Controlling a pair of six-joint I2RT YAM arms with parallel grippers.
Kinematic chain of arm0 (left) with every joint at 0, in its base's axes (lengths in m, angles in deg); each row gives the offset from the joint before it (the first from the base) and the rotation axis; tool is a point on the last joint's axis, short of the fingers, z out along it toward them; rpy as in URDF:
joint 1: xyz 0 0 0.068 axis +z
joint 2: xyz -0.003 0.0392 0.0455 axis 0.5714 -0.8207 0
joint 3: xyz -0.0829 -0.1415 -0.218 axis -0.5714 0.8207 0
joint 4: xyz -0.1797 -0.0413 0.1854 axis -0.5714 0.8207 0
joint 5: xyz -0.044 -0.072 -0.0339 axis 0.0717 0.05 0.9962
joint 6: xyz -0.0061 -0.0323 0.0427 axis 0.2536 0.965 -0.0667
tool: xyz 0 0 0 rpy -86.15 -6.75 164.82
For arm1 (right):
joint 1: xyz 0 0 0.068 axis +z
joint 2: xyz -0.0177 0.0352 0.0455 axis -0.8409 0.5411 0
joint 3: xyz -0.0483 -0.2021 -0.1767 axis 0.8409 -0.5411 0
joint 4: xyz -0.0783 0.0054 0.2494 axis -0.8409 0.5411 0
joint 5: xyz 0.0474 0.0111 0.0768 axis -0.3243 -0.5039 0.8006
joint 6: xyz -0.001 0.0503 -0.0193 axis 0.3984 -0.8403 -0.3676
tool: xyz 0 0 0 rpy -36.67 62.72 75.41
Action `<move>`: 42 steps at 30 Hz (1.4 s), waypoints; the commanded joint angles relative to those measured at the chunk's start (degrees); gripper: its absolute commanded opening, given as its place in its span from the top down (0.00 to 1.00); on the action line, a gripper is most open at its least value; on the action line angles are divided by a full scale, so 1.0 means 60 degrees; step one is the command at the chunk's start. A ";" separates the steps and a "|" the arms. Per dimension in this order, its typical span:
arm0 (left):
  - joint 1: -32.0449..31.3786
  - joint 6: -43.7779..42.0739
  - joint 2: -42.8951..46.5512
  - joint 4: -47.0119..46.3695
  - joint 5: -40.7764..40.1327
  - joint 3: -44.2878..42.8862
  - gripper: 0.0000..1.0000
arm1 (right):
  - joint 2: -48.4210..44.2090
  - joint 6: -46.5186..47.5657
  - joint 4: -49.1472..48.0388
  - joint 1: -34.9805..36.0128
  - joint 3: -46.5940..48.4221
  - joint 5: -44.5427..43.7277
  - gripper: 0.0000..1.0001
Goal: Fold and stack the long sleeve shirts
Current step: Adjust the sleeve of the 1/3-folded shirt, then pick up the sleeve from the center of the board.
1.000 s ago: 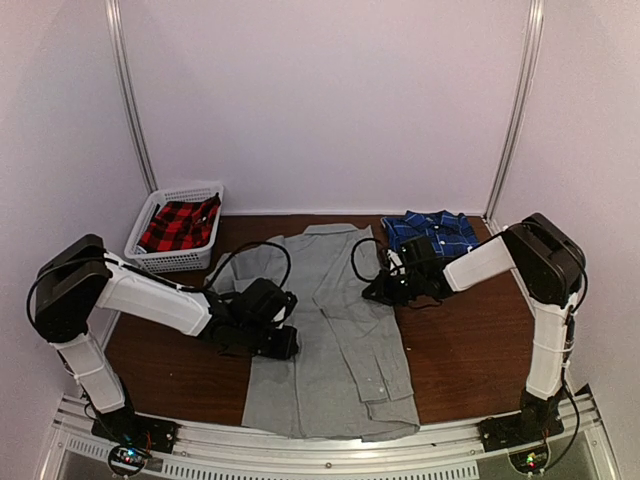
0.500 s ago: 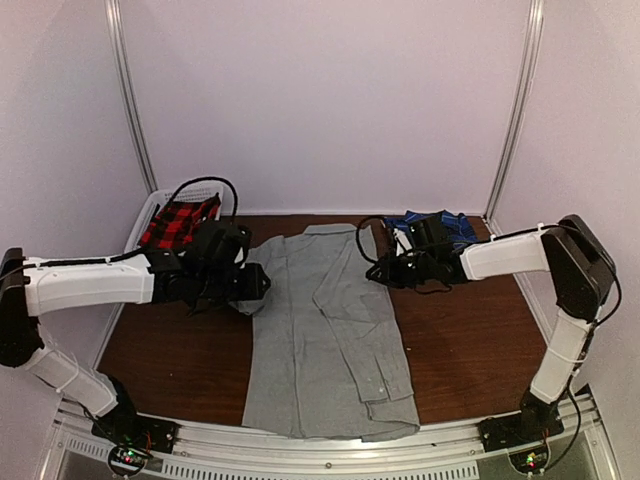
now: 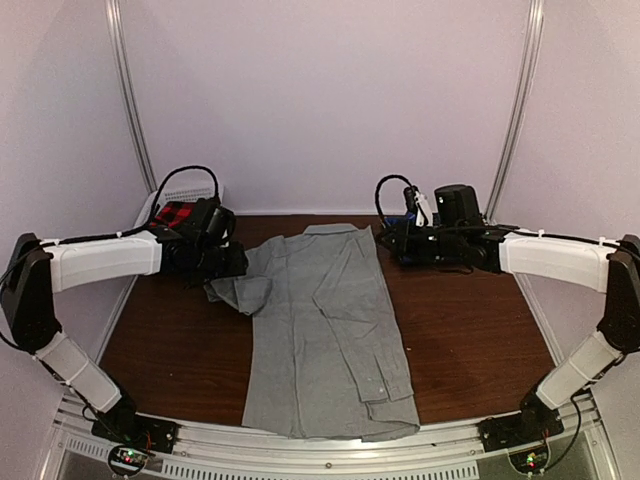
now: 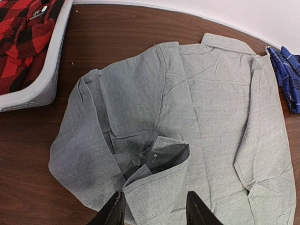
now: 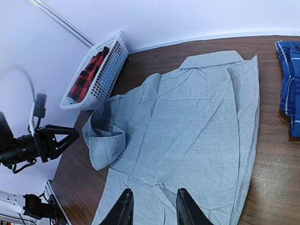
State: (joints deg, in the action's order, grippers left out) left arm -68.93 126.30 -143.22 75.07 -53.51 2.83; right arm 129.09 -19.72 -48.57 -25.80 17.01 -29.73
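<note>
The light grey shirt [image 3: 325, 320] lies flat along the middle of the table, collar at the back, with its left sleeve folded in and the cuff bunched [image 4: 157, 178]. My left gripper [image 4: 154, 213] is open and empty, above that cuff; in the top view it [image 3: 235, 265] is at the shirt's upper left. My right gripper [image 5: 153, 211] is open and empty above the shirt; in the top view it [image 3: 392, 242] is at the upper right. The dark blue plaid shirt [image 5: 290, 89] lies at the back right, mostly hidden by the right arm in the top view.
A white basket [image 3: 190, 192] holding a red and black plaid garment [image 4: 18, 42] stands at the back left, close to my left arm. White walls close in the back and sides. Bare brown tabletop [image 3: 470, 330] shows on both sides of the grey shirt.
Both arms have stretched toward the back of the table and risen. The left gripper moved from the shirt's left middle to near the basket. The grey shirt's left sleeve is now bunched at its upper left.
</note>
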 commanded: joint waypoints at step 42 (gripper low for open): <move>0.0140 -0.3370 0.0866 -0.2008 0.5319 0.0498 1.00 | -0.1596 0.1936 0.0116 0.1128 0.0361 0.0212 0.60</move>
State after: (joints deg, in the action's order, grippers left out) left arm -67.36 112.95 -141.34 63.77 -29.53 8.05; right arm 117.82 -13.36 -45.44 -20.86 16.82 -29.44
